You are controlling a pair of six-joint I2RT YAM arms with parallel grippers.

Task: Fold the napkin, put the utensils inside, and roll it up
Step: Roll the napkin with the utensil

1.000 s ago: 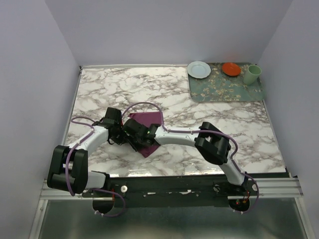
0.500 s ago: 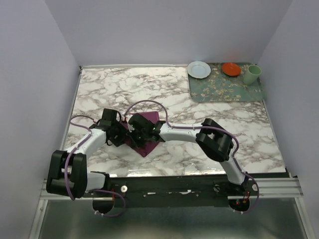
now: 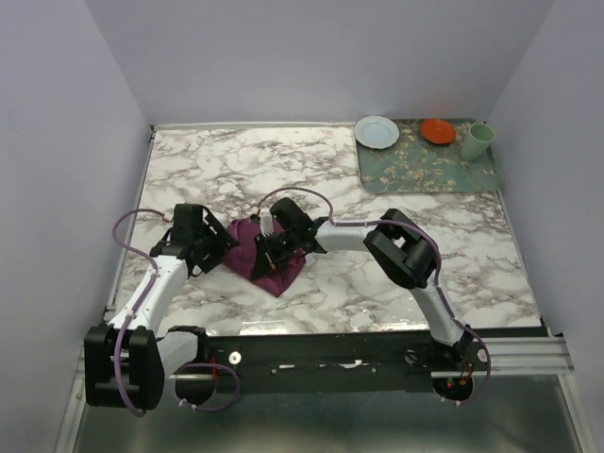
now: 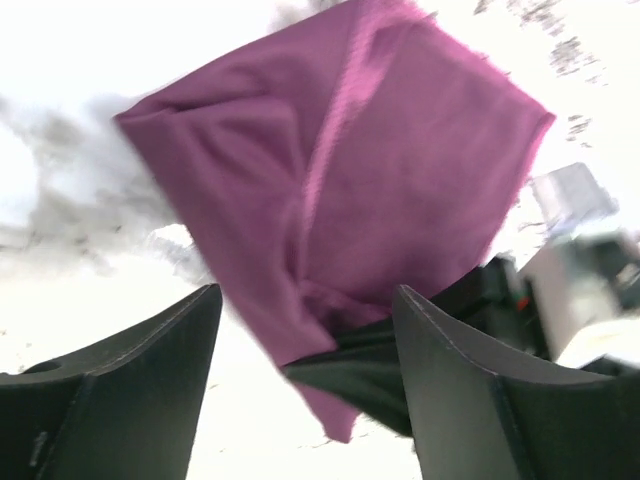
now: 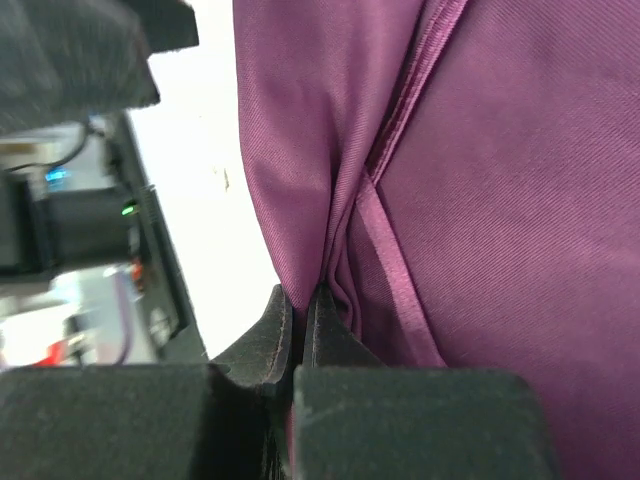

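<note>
The right pincer (image 5: 300,305) pinches a fold of the purple napkin (image 5: 500,200). The left pincer (image 4: 305,292) is wide open, with the napkin just ahead of it.

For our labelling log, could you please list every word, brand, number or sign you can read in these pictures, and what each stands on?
No text can be read in any view.
The napkin is plain purple cloth.
The mat shows only a floral pattern.
The hardware in the right wrist view is too blurred to show any marking.
</note>
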